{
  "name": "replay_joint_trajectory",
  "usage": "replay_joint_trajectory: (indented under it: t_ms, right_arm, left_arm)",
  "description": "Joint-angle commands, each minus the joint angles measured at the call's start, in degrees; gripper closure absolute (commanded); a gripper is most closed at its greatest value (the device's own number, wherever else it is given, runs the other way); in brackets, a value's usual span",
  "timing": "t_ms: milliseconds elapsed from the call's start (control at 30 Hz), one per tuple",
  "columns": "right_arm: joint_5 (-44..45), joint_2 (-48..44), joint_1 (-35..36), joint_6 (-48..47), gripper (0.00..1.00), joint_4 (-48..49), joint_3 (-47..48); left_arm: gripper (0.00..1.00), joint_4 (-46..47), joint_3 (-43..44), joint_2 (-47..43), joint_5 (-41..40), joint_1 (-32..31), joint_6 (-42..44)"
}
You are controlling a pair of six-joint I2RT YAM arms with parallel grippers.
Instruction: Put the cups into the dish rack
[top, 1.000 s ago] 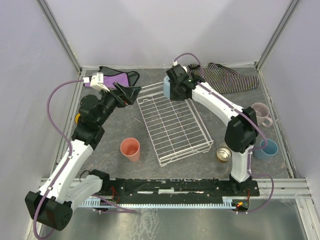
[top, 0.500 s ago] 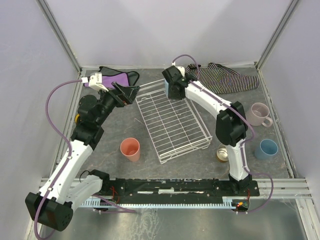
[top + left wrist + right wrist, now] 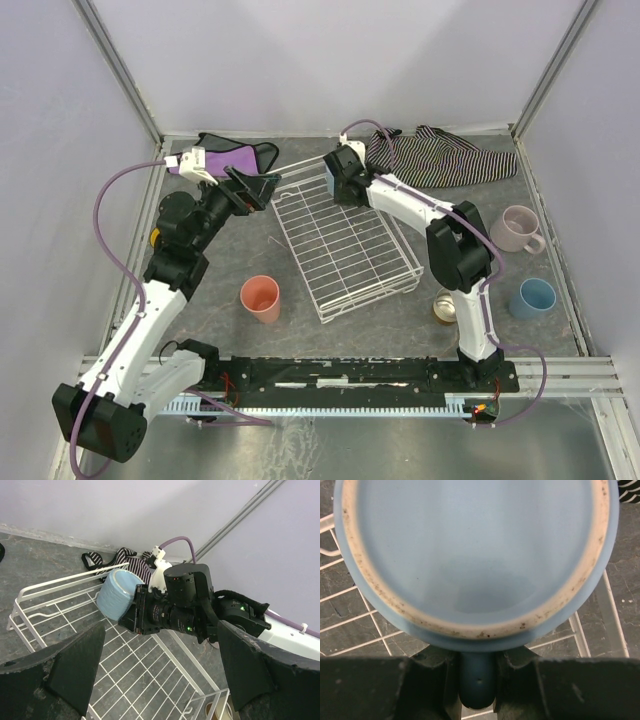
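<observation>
- The right claw (image 3: 477, 674) is clamped on the handle of the light blue mug (image 3: 475, 555), and the handle sits between its two fingers.
- The mug is just in front of this claw, over the far corner of the dish rack (image 3: 345, 240). I cannot tell if it touches the wires.
- The left claw (image 3: 258, 186) has its fingers wide apart and holds nothing. The mug is ahead of it.
- The salmon tumbler (image 3: 261, 297) stands on the tabletop (image 3: 350, 340), nearer my base than the left claw.

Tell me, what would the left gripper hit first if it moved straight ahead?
Probably the right arm's black wrist, which holds the light blue mug at the dish rack; depth is hard to judge.
</observation>
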Motion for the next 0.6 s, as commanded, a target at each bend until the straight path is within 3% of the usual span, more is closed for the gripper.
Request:
replay_joint_trajectory:
  t_ms: [0,133,400,433,567]
  right_arm:
    - [4.9,-2.4,0.7,-2.3,0.99,14.1,-1.2]
    - [6.0,-2.6,1.1,-3.0,0.99,18.3,-3.9]
    - [5.9,1.0,1.3,-1.9,0.97,10.7,1.6]
    - [5.9,1.2,1.4,-2.1,0.94,9.8,2.1]
    - [6.1,1.0,2.0,-3.9,0.60,8.5,1.9]
  left_arm:
    - [0.01,4.9,-0.9,-0.3,1.3,0.5,-0.5]
    - [0.01,5.9,-1.4,-0.2,1.6,0.5,-0.6]
    - [0.01,5.2,-1.3,-1.2,1.3,0.7,-0.1]
    - [0.01,4.9,-1.3,-1.3,1.1,0.6,0.0]
    - [0.01,3.0,-0.8,-1.3,0.7,0.7,-0.2]
